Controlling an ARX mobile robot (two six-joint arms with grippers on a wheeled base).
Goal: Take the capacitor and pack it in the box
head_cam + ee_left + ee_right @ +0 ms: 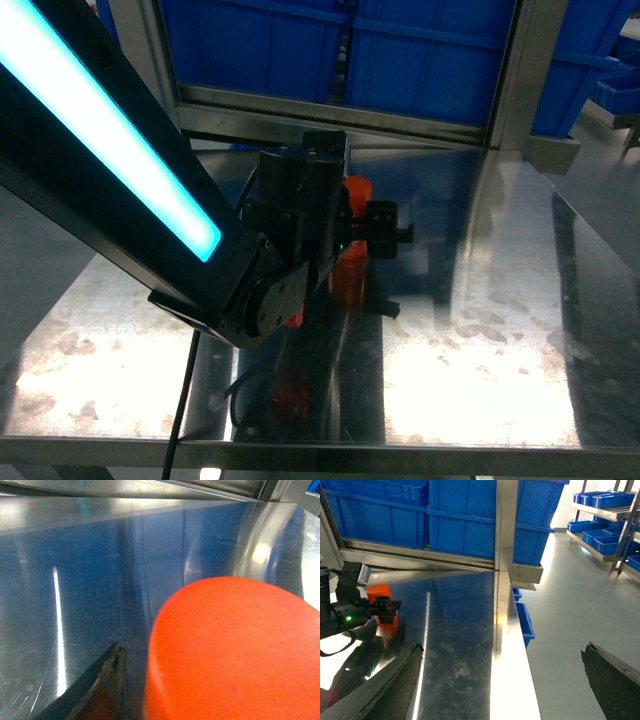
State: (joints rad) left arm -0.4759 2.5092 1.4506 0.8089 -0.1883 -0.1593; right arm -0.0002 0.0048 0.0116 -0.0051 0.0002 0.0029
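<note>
Presently my left pincer (pixel 385 262) is down at the orange capacitor (pixel 354 232), which stands upright on the steel table (pixel 480 330). From the head camera, one dark finger (pixel 388 224) shows just to the right of the cylinder and a second dark tip lower down, with a gap between them; the fingers are spread. Whether either one touches the orange side I cannot tell, since my own wrist housing covers most of the capacitor from that angle.

Left wrist camera: the capacitor's flat top fills the lower right of the view, very close under the lens. One dark fingertip (pixel 102 680) shows to its left, with a strip of bare table between tip and cylinder, so that finger is apart from it.

Right wrist camera: my right pincer (pixel 502 680) hangs above the table's right edge and the floor, well apart from the left one. Its two dark fingers stand far apart at the lower corners of the view, nothing between them. From there the capacitor sits far to the left, with the left pincer's black body across it.

Beyond the capacitor, past the table's back edge: a steel frame with large blue bins (pixel 400 50) behind it. No lettering readable on the capacitor from any view.
</note>
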